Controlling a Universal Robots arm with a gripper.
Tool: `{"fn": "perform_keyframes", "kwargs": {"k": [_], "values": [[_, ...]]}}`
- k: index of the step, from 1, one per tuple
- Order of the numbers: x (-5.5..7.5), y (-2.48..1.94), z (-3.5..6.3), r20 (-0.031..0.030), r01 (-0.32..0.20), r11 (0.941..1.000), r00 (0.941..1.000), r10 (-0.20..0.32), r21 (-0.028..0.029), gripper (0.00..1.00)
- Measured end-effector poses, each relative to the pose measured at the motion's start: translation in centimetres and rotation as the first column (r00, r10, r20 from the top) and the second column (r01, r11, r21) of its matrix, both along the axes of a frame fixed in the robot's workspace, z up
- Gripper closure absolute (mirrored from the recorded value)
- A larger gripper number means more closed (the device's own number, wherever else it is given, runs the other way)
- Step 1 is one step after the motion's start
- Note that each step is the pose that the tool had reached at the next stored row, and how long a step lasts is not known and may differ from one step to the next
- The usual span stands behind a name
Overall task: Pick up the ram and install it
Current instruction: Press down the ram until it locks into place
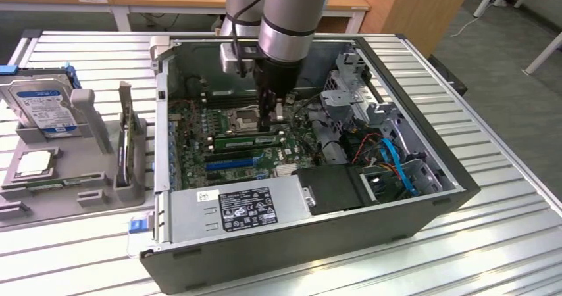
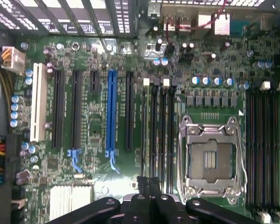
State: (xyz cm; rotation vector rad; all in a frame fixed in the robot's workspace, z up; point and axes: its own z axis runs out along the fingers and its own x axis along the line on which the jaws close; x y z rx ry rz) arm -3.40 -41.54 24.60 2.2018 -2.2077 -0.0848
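Observation:
The ram (image 1: 250,140), a long green stick with black chips, stands on edge in a slot of the motherboard (image 1: 220,161) inside the open computer case (image 1: 290,243). My gripper (image 1: 270,120) reaches down into the case, just above the ram's end toward the exterior view's right. I cannot tell whether it touches the stick. In the wrist view the gripper (image 2: 149,183) is shut with nothing between its black fingertips, and it hovers over the end of the row of memory slots (image 2: 157,126). The empty processor socket (image 2: 210,158) lies beside those slots.
A grey tray (image 1: 52,207) at the exterior view's left holds a hard drive (image 1: 42,106), a square silver processor (image 1: 35,163) and a thin board on edge in a holder (image 1: 126,145). A power supply (image 1: 250,207), drive cage (image 1: 347,92) and blue cables (image 1: 395,161) crowd the case.

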Motion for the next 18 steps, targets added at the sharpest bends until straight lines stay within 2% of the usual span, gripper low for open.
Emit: {"fn": "perform_keyframes", "kwargs": {"k": [18], "values": [[-3.2, 0.00, 0.00, 0.0009, 0.000, 1.0000, 1.0000, 0.000, 0.0000, 0.90]]}}
